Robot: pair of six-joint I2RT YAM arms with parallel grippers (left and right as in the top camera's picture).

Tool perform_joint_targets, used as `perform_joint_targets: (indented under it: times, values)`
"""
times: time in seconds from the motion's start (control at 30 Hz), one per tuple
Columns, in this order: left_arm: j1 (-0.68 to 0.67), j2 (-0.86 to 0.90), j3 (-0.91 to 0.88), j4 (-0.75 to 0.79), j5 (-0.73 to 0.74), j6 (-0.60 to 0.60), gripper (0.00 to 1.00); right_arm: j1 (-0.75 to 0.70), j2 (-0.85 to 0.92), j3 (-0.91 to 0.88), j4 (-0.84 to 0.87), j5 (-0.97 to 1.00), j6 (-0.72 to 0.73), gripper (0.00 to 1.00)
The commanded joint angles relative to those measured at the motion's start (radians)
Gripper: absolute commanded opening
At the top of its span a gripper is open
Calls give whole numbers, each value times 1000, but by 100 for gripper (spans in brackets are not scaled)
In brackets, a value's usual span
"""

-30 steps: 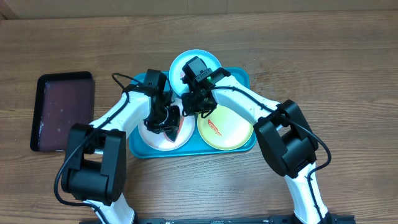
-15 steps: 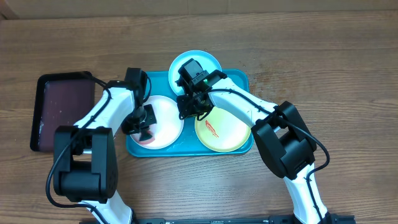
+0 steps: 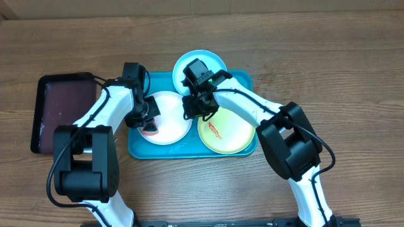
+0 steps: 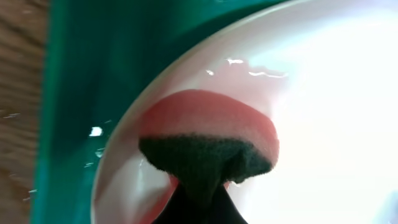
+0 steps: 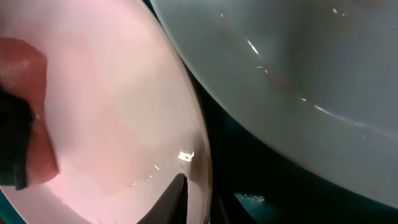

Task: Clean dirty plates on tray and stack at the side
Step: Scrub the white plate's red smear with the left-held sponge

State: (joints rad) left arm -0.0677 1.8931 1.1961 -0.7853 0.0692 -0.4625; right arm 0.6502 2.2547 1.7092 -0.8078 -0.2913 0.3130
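Sponge (image 4: 208, 127) clamped in L gripper (image 3: 150, 122) on white plate (image 3: 172, 120); R gripper (image 3: 197, 108) at rim, grip unclear; hard scrub could skid plate.

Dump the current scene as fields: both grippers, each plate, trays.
left gripper: shut on sponge, pressing it onto white plate
right gripper: at white plate's right rim; grip unclear
white plate: in tray, left side
yellow-green plate: in tray, right side, red smear
pale blue plate: far edge, overlapping tray rim
tray: turquoise, table centre
maroon tray: left of it, no plates
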Motion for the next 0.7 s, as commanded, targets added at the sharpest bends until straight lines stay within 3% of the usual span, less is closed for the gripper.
perform_joint_targets:
  times: [0.0, 0.4, 0.67]
  values:
    - [-47, 62, 1, 19, 148, 24, 4, 0, 13, 11, 3, 3, -6, 15]
    - [-76, 85, 11, 22, 239, 237, 4, 0, 13, 11, -1, 2, -6, 14]
    - [-77, 85, 36, 19, 256, 254, 4, 10, 13, 11, 0, 3, -5, 4]
